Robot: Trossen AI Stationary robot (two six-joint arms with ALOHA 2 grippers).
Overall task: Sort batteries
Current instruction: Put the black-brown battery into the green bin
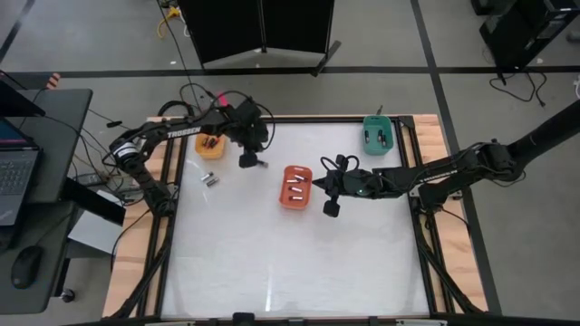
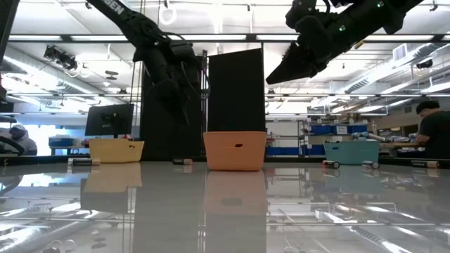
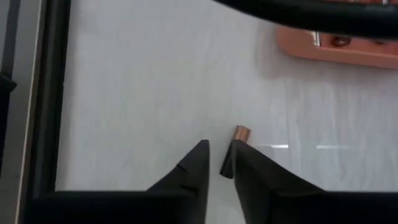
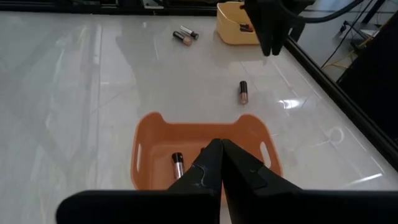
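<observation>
White table (image 1: 290,263), framed in black. Left arm (image 1: 168,134), lettered "TROSSEN". Red-orange tray (image 1: 295,187) at centre, batteries (image 1: 294,187) lying inside. Right gripper (image 4: 219,163) above that tray, fingers pressed together, empty. Left gripper (image 3: 221,163) near the yellow tray (image 1: 210,146), fingers slightly parted, empty, over one battery (image 4: 243,92) lying flat, copper end toward the red-orange tray. Two batteries (image 1: 209,178) lie side by side.

Both arms are dark, jointed and slim, with black cables looped along them. The left arm (image 1: 172,134) carries white TROSSEN lettering on its upper link. Each gripper ends in two black, wedge-shaped fingers (image 3: 258,180) tapering to blunt tips.
</observation>
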